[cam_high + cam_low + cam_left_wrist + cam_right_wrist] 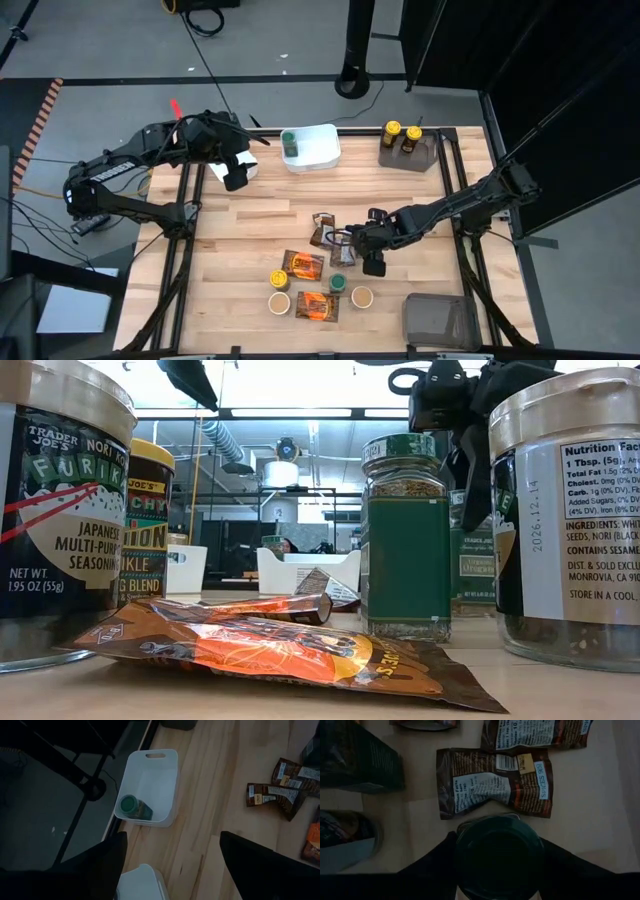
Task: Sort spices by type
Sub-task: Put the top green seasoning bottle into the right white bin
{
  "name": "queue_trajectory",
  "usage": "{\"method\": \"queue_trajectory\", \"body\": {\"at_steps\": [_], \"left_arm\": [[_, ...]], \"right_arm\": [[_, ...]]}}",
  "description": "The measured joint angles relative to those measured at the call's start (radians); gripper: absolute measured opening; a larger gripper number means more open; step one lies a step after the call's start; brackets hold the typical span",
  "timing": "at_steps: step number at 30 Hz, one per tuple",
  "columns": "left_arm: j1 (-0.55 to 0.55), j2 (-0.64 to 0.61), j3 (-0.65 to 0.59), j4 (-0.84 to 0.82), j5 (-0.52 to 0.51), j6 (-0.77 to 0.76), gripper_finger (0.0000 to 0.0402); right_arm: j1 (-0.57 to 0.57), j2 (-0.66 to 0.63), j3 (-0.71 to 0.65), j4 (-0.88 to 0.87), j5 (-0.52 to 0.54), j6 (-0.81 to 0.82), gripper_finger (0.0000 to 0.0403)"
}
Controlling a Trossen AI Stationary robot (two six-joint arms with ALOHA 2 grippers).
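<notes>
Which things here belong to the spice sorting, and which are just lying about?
Job: green-lid jar at the right gripper; yellow-lid jar; tan-lid jars; foil packets; white tub and grey bin holding sorted jars; left gripper, waiting above a second white tub.
Lying about: floor cables; stand base.

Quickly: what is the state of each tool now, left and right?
Left tool: open, empty, above the white square plastic tub.
Right tool: around the green-lidded round glass jar; grip cannot be told.
</notes>
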Motion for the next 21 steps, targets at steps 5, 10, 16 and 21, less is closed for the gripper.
{"method": "queue_trajectory", "body": {"at_steps": [5, 10, 16, 21], "left_arm": [[0.0, 0.0, 0.0, 0.0, 0.0, 0.0, 0.0325], [0.0, 0.0, 0.0, 0.0, 0.0, 0.0, 0.0325], [0.0, 0.0, 0.0, 0.0, 0.0, 0.0, 0.0325], [0.0, 0.0, 0.0, 0.0, 0.0, 0.0, 0.0325]], "right_arm": [[-0.018, 0.006, 0.037, -0.054, 0.025, 0.021, 0.0206], [-0.087, 0.004, 0.151, -0.154, 0.052, -0.032, 0.0206], [-0.239, 0.003, 0.271, -0.155, 0.112, -0.118, 0.0206], [-0.397, 0.004, 0.311, -0.087, 0.116, -0.18, 0.0206]]}}
